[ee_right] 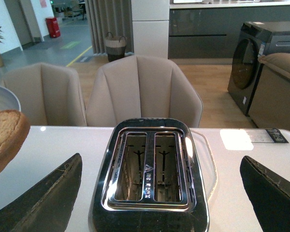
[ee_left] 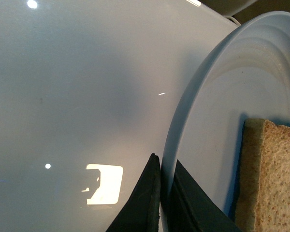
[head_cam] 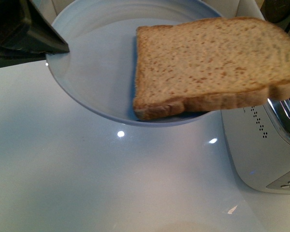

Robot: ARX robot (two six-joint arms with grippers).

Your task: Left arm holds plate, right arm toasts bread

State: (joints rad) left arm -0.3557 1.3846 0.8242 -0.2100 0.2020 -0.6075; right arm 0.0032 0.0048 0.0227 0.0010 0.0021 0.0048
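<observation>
**Plate pinched by the left arm, bread lying across it**

The left gripper (ee_left: 165,168) is closed on the rim of the plate (head_cam: 96,77). One dark finger (ee_left: 144,203) lies under the rim and the other on its upper side. The plate is tilted over the white table (head_cam: 87,183). The bread (head_cam: 208,63) lies flat on the plate. One crust corner is near the plate's middle, and the rounded end sticks out beyond the rim toward the toaster (ee_right: 150,174). The toaster stands on the right side of the table, with its two slots facing up. The right gripper (ee_right: 160,160) holds nothing. Its two fingers are spread wide, and the toaster shows between them in the wrist view. Beige chairs (ee_right: 145,92) stand behind the far edge of the table.
</observation>
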